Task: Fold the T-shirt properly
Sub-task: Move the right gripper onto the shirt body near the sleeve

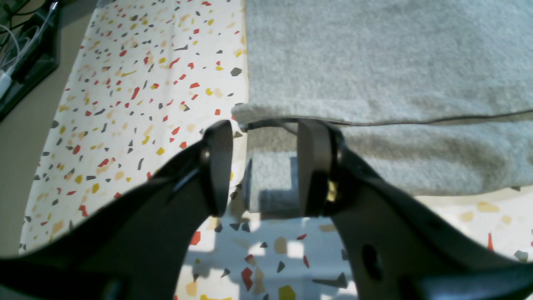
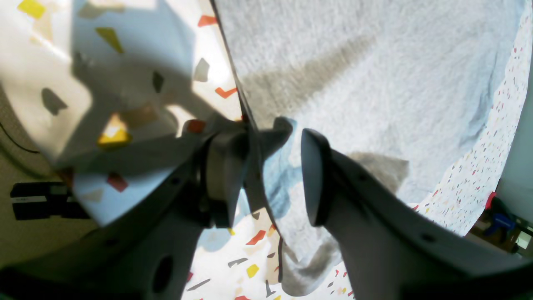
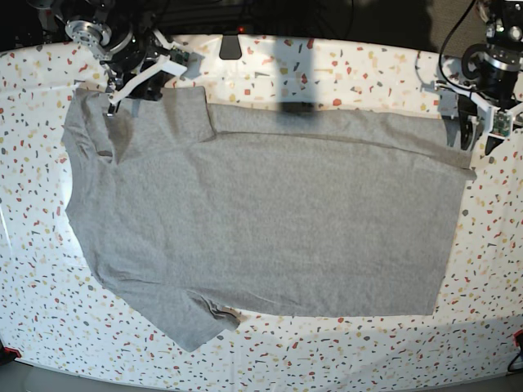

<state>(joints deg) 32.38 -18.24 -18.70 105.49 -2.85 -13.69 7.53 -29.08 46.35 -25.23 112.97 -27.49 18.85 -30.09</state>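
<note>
The grey T-shirt lies spread flat on the speckled table, plain side up, with one sleeve toward the front left. My left gripper is at the shirt's far right corner. In the left wrist view its black fingers stand apart, and the corner of the T-shirt lies between them at the left gripper. My right gripper is at the far left sleeve edge. In the right wrist view the right gripper is open, straddling the edge of the T-shirt.
The table cover is white with coloured flecks. A small black object sits at the back edge. Cables and a black box lie beyond the table's side. Clamps hold the cover at one edge.
</note>
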